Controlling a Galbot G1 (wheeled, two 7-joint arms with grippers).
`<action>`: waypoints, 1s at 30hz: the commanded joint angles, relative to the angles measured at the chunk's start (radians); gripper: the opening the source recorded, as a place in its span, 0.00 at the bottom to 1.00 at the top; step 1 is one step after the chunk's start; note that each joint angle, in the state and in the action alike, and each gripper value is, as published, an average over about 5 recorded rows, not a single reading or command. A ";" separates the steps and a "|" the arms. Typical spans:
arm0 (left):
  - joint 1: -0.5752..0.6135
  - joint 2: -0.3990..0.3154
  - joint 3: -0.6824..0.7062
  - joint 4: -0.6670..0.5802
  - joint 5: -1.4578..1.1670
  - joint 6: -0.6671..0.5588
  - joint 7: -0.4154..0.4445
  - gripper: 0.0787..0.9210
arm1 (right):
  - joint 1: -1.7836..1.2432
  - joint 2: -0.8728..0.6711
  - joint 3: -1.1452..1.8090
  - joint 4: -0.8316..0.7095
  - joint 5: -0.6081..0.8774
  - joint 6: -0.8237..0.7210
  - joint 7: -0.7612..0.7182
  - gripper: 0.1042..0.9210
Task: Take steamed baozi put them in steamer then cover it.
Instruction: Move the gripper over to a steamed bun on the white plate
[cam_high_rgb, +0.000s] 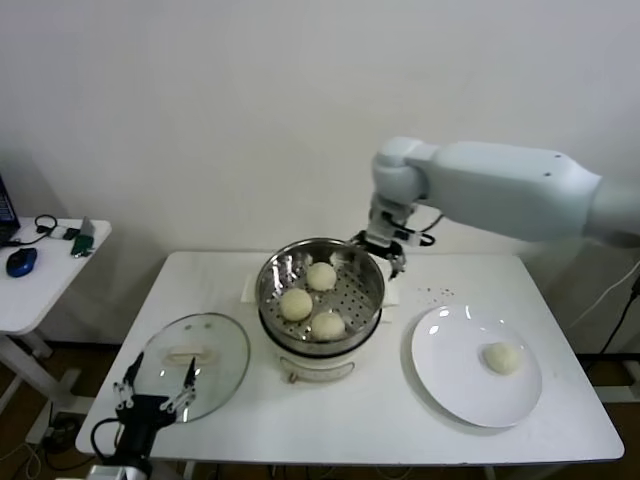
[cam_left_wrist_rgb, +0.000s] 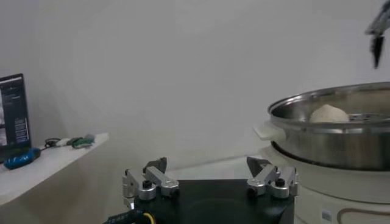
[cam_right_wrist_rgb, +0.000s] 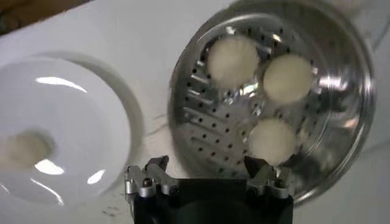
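Note:
The steel steamer (cam_high_rgb: 357, 296) stands mid-table on its cream pot base. Three steamed baozi lie on its perforated floor (cam_high_rgb: 321, 275) (cam_high_rgb: 296, 303) (cam_high_rgb: 328, 325). A fourth baozi (cam_high_rgb: 501, 357) rests on the white plate (cam_high_rgb: 450, 375) to the right. My right gripper (cam_high_rgb: 386, 247) hangs open and empty above the steamer's far right rim. In the right wrist view that gripper (cam_right_wrist_rgb: 207, 167) looks down on the steamer (cam_right_wrist_rgb: 341, 140) and the plate (cam_right_wrist_rgb: 79, 122). The glass cover (cam_high_rgb: 218, 375) lies flat at the front left. My left gripper (cam_high_rgb: 155, 392) waits open just in front of it.
A small white side table (cam_high_rgb: 45, 285) with a blue mouse (cam_high_rgb: 20, 262) stands off to the left. The pot base (cam_high_rgb: 310, 368) faces the table's front. The left wrist view shows the steamer's side (cam_left_wrist_rgb: 341, 143) with a baozi (cam_left_wrist_rgb: 329, 113) above its rim.

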 joint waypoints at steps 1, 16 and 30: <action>0.008 0.002 0.002 -0.021 -0.001 0.006 0.000 0.88 | 0.016 -0.335 -0.081 0.025 0.204 -0.360 0.069 0.88; 0.010 -0.003 -0.004 -0.033 0.014 0.013 -0.001 0.88 | -0.487 -0.540 0.269 -0.064 -0.044 -0.390 0.039 0.88; 0.004 -0.010 -0.005 -0.023 0.027 0.021 -0.010 0.88 | -0.691 -0.463 0.439 -0.178 -0.142 -0.364 0.046 0.88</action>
